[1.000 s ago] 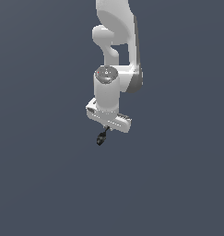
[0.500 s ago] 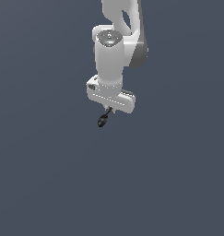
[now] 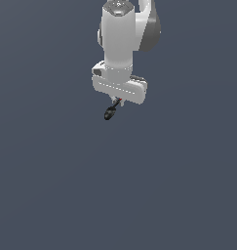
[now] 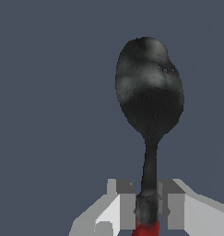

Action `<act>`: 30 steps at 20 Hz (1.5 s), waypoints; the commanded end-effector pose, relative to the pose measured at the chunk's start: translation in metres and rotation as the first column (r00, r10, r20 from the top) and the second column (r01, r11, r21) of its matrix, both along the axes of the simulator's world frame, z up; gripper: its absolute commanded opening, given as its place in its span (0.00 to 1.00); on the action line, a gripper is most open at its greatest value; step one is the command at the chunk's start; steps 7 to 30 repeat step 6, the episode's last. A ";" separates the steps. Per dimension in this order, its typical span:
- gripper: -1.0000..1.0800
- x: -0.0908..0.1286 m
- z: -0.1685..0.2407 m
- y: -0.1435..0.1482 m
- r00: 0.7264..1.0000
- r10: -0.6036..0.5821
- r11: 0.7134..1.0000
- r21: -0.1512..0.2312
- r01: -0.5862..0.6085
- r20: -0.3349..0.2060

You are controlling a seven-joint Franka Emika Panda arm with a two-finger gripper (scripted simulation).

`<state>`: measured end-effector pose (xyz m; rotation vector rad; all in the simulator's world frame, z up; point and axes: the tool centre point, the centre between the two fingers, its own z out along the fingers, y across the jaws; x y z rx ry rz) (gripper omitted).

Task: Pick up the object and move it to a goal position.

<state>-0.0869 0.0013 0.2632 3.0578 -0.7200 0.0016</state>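
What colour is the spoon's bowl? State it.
Black with grey mottling; the spoon shows best in the wrist view.

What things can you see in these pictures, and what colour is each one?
spoon: one, black rounded bowl, thin dark neck, red handle end; held by its lower neck, bowl pointing away from the arm.
background: plain dark grey-blue all around; nothing else shows.
fingers: two, grey-white, one on each side of the spoon's neck.
gripper: one, white, jaws shut on the spoon.
arm: one, white with grey joints, near the top of the exterior view.
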 end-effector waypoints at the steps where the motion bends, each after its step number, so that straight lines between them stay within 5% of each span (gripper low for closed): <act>1: 0.00 -0.004 0.008 0.001 1.000 0.000 1.000 0.000 0.000 -0.001; 30: 0.00 -0.006 0.015 0.002 1.000 0.000 1.000 0.000 0.000 -0.001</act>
